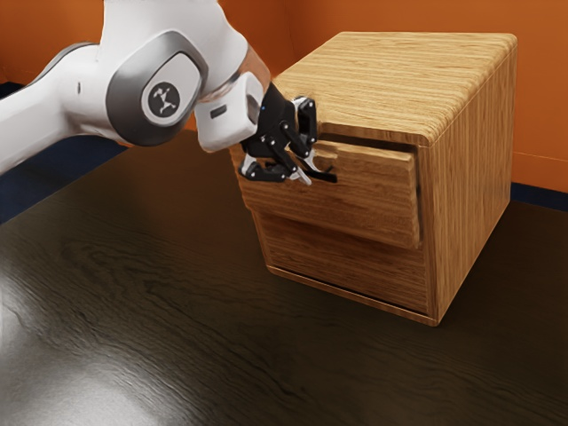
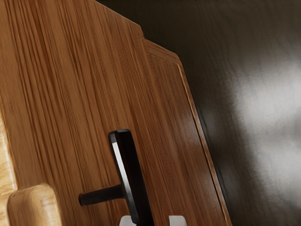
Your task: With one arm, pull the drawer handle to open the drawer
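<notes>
**Black handle just under the hand, top drawer standing partly out**

In the wrist view the black handle is very close under the hand. It is a straight bar, and a short black post joins it to the wood of the top drawer. The bar runs down to the place where the gripper is. Beyond the drawer's edge, the dark table shows with a pale reflection on it.

In the exterior view the table lies in front, dark and shiny. The white arm comes in from the exterior view's left and reaches to the wooden cabinet, which stands on the table toward the exterior view's right.

The gripper is at the front of the top drawer, directly at the handle. The handle's black bar sticks out from the gripper a little toward the exterior view's right. The gripper and the handle are together in one place, with no space visible between them. Whether the gripper is clamped on the handle or only placed around it, I cannot tell from these pictures.

The top drawer stands partly out of the cabinet. Its front is forward of the lower drawer, and a dark gap shows above it under the cabinet's top. The lower drawer's front sits flush in the cabinet. Behind the cabinet is an orange wall.
</notes>
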Robot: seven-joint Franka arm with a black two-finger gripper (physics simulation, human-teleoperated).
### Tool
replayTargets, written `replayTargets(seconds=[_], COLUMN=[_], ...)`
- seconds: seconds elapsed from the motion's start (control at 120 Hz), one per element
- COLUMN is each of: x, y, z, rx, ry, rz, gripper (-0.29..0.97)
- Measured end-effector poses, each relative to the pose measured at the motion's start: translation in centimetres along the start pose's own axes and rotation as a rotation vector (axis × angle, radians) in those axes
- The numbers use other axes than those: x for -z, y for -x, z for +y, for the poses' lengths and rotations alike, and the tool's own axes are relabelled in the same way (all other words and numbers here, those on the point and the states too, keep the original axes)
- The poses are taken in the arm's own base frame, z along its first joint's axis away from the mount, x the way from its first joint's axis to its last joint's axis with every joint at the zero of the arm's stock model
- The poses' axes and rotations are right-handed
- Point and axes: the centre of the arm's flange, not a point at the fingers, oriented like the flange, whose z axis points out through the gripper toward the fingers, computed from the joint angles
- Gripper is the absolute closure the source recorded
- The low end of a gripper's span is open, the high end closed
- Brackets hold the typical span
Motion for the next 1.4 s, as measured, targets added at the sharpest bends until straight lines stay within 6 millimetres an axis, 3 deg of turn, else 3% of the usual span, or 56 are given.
replayTargets(seconds=[0.125, 0.433, 0.583, 0.683, 0.85, 1.025, 1.4], x=[0.0, 2.4, 3.4, 3.9, 5.6, 4.9, 6.6], y=[-0.7, -2.1, -1.1, -1.5, -2.6, -3.2, -5.5], z=[1.5, 6.2, 9.0, 9.5, 10.3, 11.9, 15.3], rx=[-0.020, -0.051, -0.031, -0.038, -0.055, -0.058, -0.088], ry=[0.015, 0.029, 0.043, 0.050, 0.010, 0.011, -0.053], rz=[-0.004, -0.031, -0.055, -0.055, -0.059, -0.053, -0.063], gripper=[0.76, 0.78, 0.74, 0.69, 0.77, 0.79, 0.76])
